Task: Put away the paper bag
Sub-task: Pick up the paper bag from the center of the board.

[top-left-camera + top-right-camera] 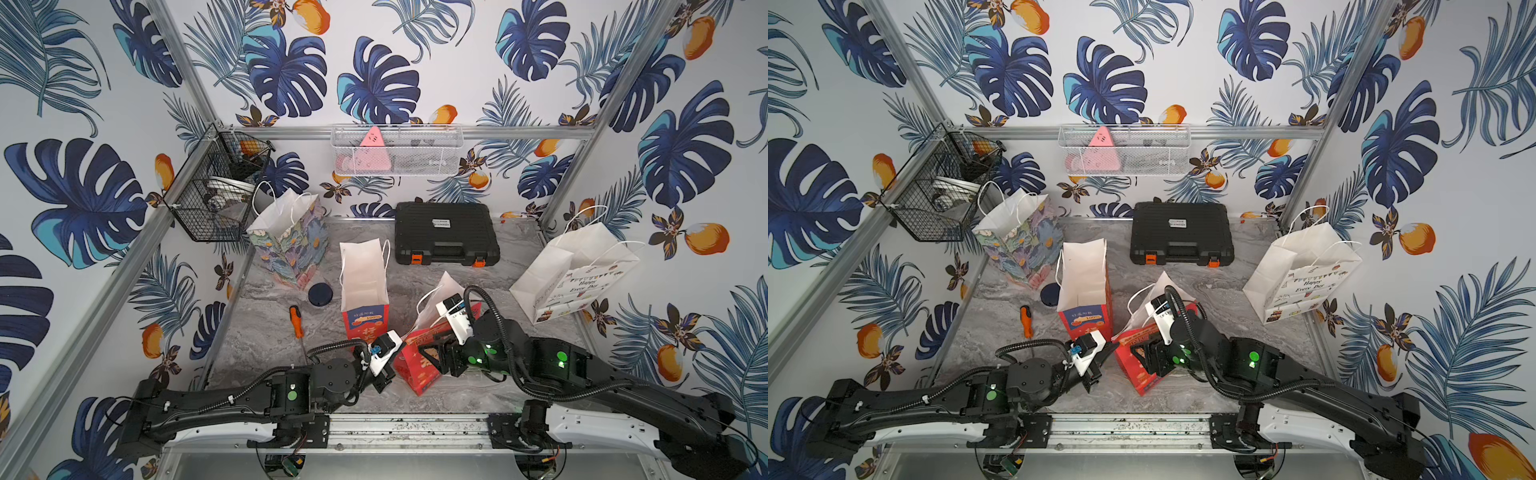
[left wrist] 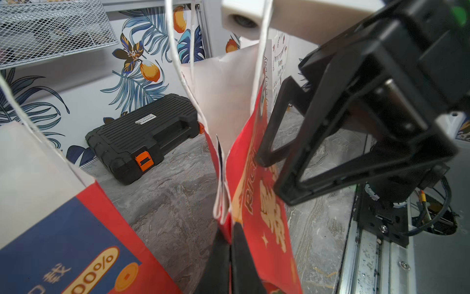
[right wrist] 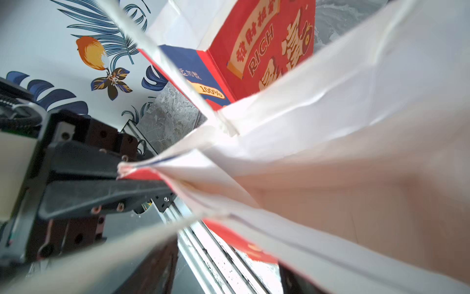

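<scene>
The red paper bag (image 1: 417, 371) (image 1: 1139, 371) lies tilted at the table's front middle, its white inside and cord handles facing the back. My left gripper (image 1: 385, 376) (image 2: 230, 235) is shut on a folded edge of the bag (image 2: 262, 203). In the right wrist view its fingers (image 3: 106, 175) pinch the bag's corner. My right gripper (image 1: 436, 353) (image 2: 271, 175) is open, its fingers spread against the bag's red printed face. The right wrist view looks along the bag's white inner wall (image 3: 330, 152).
A red and blue bag (image 1: 365, 286) stands just behind the left gripper. A floral bag (image 1: 291, 241) is at the back left and a white printed bag (image 1: 577, 270) at the right. A black tool case (image 1: 446, 232), an orange screwdriver (image 1: 296, 322) and a dark disc (image 1: 320, 294) lie on the table. Wire baskets (image 1: 216, 195) (image 1: 397, 151) hang on the walls.
</scene>
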Robot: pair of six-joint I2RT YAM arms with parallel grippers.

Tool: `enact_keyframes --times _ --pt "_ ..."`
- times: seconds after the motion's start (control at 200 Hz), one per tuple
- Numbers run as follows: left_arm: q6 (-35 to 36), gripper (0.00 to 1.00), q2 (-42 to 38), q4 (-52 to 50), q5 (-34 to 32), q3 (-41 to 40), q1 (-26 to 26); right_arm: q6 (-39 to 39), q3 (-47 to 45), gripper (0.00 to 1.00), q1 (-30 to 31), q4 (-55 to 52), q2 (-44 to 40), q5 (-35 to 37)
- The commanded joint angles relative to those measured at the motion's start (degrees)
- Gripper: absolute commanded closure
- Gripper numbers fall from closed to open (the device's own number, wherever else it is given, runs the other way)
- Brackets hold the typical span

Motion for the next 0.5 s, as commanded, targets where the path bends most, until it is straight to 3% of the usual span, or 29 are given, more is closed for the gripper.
enact_keyframes --times 0.0,0.175,0.386,0.496 --pt "0.69 1.00 -2.13 -4.23 0.72 0.63 0.10 -5.29 3.78 0.33 0.14 -11.68 -2.46 1.17" --pt "1.76 1.00 -7.40 -13.14 6.02 2.48 0.16 -9.52 9.07 0.30 0.14 -21.35 -5.05 -0.47" --pt "2.75 1.00 -10.83 -23.28 4.33 5.20 0.14 -11.45 11.55 0.28 0.14 -16.95 -5.36 -22.19" --pt "2.94 1.00 -11.68 -28.55 3.40 6.94 0.21 -11.62 13.23 0.26 0.14 -20.37 -5.45 -22.05"
